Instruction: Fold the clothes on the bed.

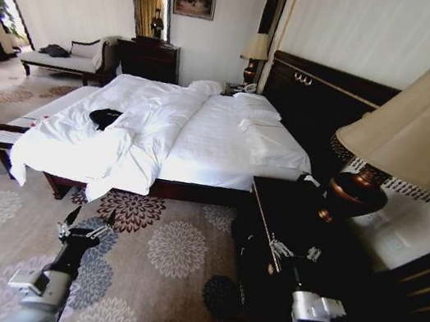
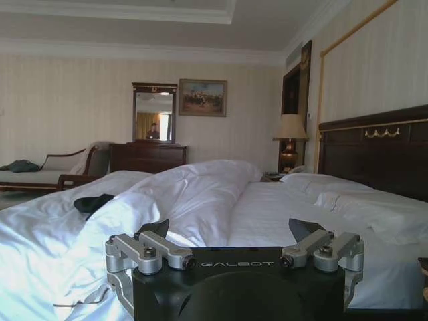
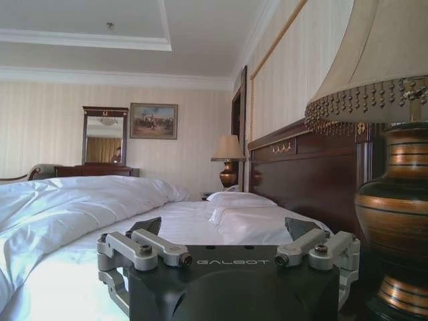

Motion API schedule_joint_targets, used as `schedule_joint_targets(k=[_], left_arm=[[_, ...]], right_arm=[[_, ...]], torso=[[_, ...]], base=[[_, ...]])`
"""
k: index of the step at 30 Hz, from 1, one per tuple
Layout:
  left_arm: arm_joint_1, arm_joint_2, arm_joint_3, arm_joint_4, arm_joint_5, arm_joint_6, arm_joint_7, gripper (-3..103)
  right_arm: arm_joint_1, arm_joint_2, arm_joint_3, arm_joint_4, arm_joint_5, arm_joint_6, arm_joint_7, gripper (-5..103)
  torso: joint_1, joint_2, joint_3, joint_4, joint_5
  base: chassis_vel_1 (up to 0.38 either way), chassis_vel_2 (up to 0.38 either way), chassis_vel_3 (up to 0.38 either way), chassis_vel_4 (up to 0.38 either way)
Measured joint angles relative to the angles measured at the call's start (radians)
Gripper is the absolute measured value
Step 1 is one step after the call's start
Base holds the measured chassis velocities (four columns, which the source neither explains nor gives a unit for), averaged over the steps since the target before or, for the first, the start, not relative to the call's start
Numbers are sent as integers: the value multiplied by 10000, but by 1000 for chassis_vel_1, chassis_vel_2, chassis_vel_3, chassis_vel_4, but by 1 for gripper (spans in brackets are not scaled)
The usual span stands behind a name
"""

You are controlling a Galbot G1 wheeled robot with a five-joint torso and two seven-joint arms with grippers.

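Both pincers, left point(image 1: 86, 230) and right point(image 1: 292, 254), hover wide open over the carpet and the nightstand respectively, the left nearer the black T-shirt point(image 1: 104, 117) (crumpled, no clear axis) far ahead on the bed's point(image 1: 202, 138) left half.

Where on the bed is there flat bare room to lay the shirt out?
Free: the smooth sheet between the bunched duvet and the pillows. Crowded: the left side, where the black T-shirt sits among duvet folds. Both grippers hang short of the bed.
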Motion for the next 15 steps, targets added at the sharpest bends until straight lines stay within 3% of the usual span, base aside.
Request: schedule_joint_targets(k=[3, 10, 15], left_arm=[[-677, 431, 134, 78, -260, 230, -137, 100], [-958, 743, 256, 226, -226, 297, -209, 100], [-996, 747, 335, 341, 385, 0, -280, 100]], right_arm=[[-329, 464, 24, 313, -277, 220, -613, 100], [-929, 1052, 261, 539, -980, 838, -1485, 100], [-1409, 1331, 536, 683, -1220, 1538, -1760, 100]], torso=[[0, 1, -1, 2, -3], [0, 0, 0, 2, -1], [0, 0, 0, 1, 0]], base=[[0, 0, 0, 0], [0, 0, 0, 0], [0, 0, 0, 0]])
